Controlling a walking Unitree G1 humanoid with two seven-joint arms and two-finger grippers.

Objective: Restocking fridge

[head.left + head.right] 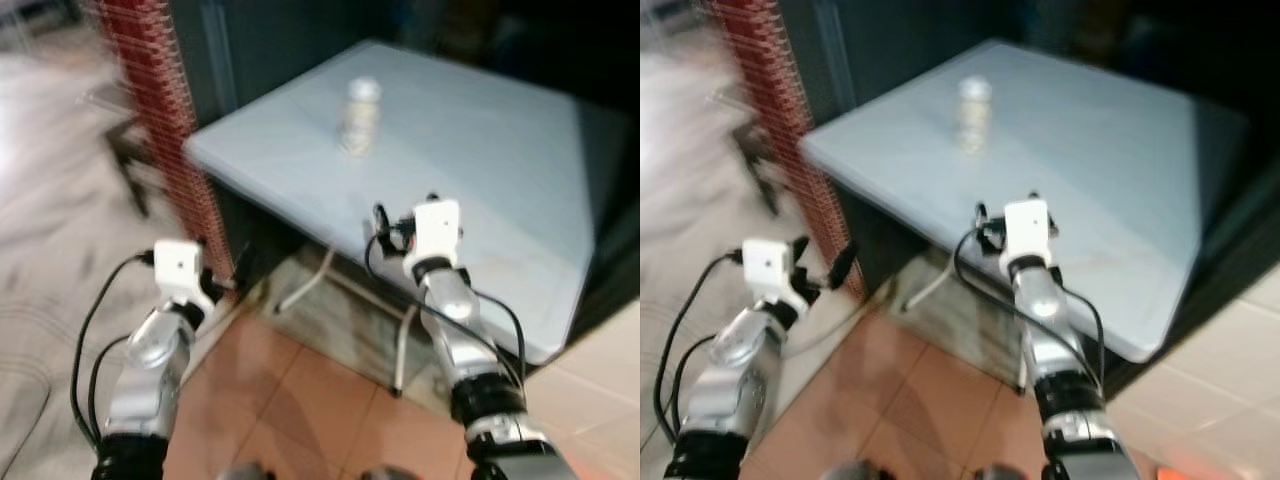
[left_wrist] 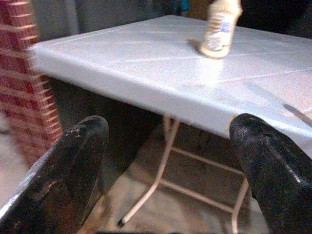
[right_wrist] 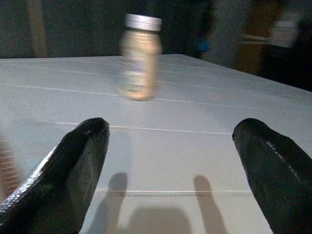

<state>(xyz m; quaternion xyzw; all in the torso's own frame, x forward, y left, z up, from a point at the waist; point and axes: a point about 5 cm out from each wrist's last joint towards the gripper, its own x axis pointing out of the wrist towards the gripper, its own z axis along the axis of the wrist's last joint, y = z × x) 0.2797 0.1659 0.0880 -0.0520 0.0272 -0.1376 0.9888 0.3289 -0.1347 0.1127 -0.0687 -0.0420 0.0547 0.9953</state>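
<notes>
Right wrist view, bottle (image 3: 141, 56) upright beyond open right claw (image 3: 170, 170)

one bottle (image 1: 359, 117), apparently, one table (image 1: 500, 180), two grippers

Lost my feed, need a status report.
Right gripper open over the table, short of the bottle. Left gripper open, short of table edge. Bottle upright, path clear.
</notes>
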